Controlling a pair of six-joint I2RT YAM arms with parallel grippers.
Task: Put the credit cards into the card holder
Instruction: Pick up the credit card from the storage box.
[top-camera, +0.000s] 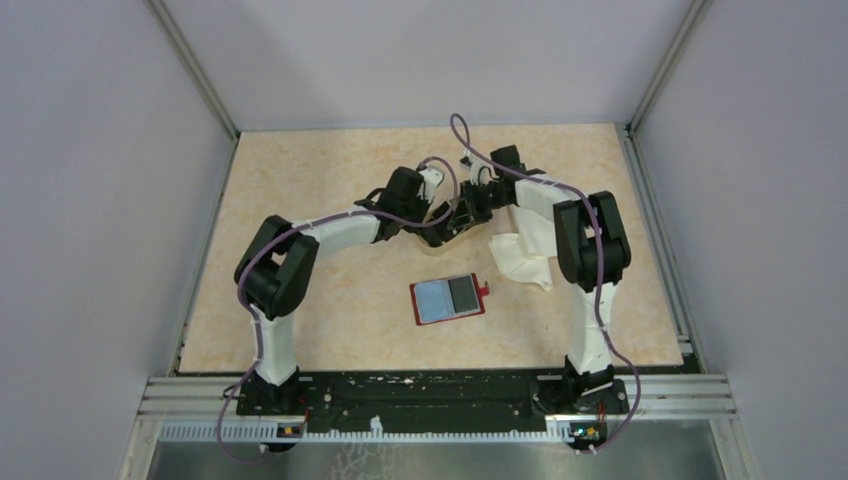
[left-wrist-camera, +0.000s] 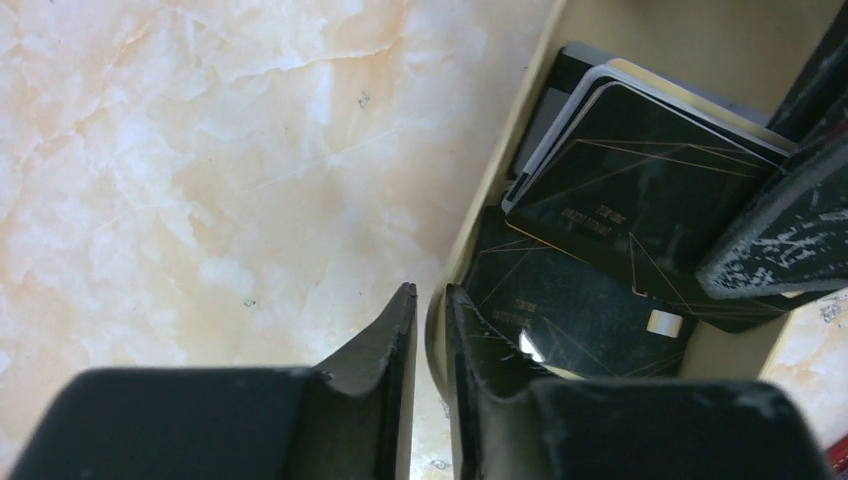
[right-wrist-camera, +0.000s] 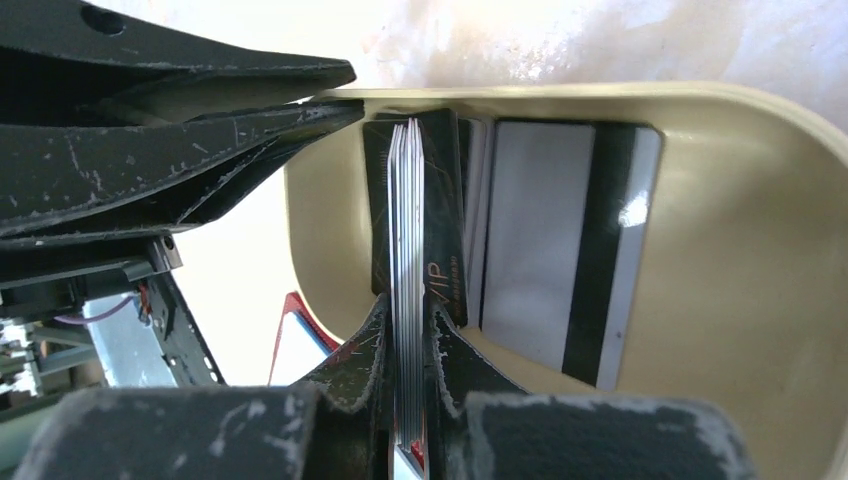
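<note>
The red card holder lies open at mid-table, with a light blue card and a dark card showing in it. Its red corner shows past the tray. Beyond it the tan oval tray holds credit cards: black ones and a whitish one with a black stripe. My right gripper is shut on a stack of several cards, held edge-on over the tray. My left gripper straddles the tray's rim, its jaws nearly together on it.
A crumpled white cloth lies to the right of the tray, under the right forearm. Both grippers meet over the tray at the table's middle back. Grey walls enclose the table on three sides.
</note>
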